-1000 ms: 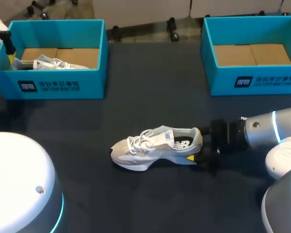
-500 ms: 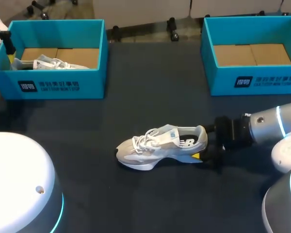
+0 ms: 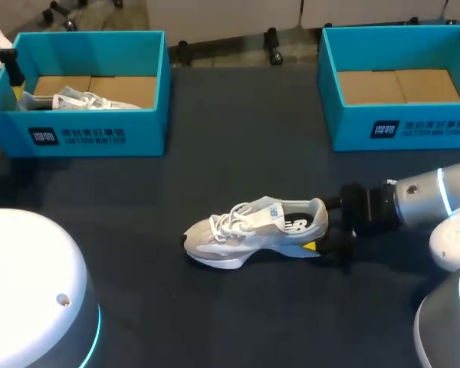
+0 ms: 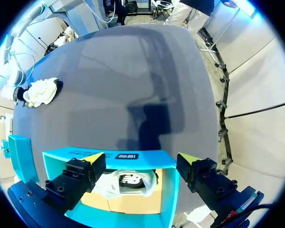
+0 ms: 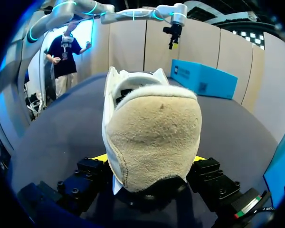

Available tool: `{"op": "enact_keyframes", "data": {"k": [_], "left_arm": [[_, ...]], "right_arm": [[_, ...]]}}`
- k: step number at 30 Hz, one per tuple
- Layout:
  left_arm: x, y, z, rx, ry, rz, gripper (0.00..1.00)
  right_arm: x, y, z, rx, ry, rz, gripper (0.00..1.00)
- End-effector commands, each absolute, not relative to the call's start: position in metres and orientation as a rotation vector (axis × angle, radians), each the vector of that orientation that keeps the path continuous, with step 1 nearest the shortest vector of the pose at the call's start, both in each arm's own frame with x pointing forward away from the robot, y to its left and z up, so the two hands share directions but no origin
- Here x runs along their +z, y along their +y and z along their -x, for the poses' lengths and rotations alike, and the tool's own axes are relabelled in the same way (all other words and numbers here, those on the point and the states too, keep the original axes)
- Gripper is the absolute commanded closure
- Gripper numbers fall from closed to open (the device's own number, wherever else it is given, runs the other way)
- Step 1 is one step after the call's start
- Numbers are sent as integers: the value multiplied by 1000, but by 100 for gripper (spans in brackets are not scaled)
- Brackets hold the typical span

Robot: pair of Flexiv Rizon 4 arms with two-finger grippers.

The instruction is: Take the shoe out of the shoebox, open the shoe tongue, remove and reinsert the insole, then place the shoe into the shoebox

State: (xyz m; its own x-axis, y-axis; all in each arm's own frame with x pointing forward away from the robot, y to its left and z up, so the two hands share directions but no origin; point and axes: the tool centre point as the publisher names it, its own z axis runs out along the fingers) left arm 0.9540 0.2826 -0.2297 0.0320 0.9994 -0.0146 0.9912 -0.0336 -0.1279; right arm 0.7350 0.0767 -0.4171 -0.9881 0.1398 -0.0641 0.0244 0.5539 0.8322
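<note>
- Your left pincer [image 3: 15, 86] hangs far to the left of the grey shoe [image 3: 253, 230] and beyond it, over the left end of the left shoebox [image 3: 100, 138]. Its wrist view shows the fingers spread wide with nothing between them, so it is released [image 4: 140, 159].
- The left shoebox, teal, stands on the dark worktop [image 3: 238, 153], well apart from the grey shoe. A second shoe [image 3: 77, 100], pale with white laces, lies inside on the brown floor. The left wrist view shows it under the pincer [image 4: 126, 183], within the box walls [image 4: 169, 194].
- The grey shoe stands upright on its sole near the middle of the worktop. Its toe points left and its heel points right.
- Your right pincer [image 3: 328, 239] is at the grey shoe's heel. In its wrist view [image 5: 149, 159] the tan heel [image 5: 154, 137] fills the gap and a yellow tip presses each side, so it is grasping the shoe.
- The right shoebox [image 3: 414, 126] stands beyond the grey shoe and to its right, well apart, with its brown floor showing.
</note>
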Motion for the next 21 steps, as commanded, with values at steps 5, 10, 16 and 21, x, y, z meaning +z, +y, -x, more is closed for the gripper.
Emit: {"op": "enact_keyframes", "data": {"k": [5,10,16,21], "left_arm": [[-229,283,-953,148,-2125,2198,0],[-230,278,-952,109,-2193,2127,0],[-224,252,-934,-32,-2515,1746,0],[-224,233,-924,-15,-2727,1404,0]], "right_arm": [[-419,78,-735,1418,2659,-142,100],[-419,78,-735,1418,2659,-142,100],[-419,78,-735,1418,2659,-142,100],[-419,78,-735,1418,2659,-142,100]]}}
